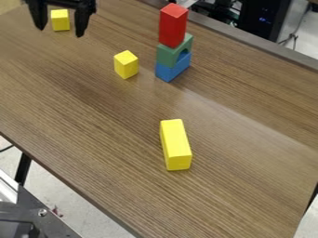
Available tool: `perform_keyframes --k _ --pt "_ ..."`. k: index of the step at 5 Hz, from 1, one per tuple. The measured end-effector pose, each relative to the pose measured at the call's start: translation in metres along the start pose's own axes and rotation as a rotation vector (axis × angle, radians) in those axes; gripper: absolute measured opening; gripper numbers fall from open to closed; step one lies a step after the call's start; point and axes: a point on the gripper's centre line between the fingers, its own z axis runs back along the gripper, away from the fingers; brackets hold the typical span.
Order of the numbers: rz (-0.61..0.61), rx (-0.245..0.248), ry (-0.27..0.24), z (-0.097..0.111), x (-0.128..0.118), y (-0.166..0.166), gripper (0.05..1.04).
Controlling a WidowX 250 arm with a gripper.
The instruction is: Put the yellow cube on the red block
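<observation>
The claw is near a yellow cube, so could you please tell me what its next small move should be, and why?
I'd probably ease the claw down and further back, towards the upper-left cube: its open fingers appear on either side of it, though their height is hard to judge. The cube stands on the table, and the red block has a bare top.

A red oblong block (173,25) sits on a green arch (168,56) on a blue block (165,73); yellow cube (126,65) left, long yellow block (175,145) nearer me.
</observation>
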Motion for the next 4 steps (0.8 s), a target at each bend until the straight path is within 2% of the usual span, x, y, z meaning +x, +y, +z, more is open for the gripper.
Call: perform_keyframes --k 1,2,3,4 --pt "0.095 -0.023 -0.022 -0.010 0.029 0.005 1.001" --pt "0.144 -0.023 -0.012 -0.027 0.051 0.021 1.001" --pt "0.154 -0.013 -0.027 -0.041 0.070 0.027 1.001" --pt "0.234 -0.069 -0.077 -0.053 0.084 0.039 1.001"
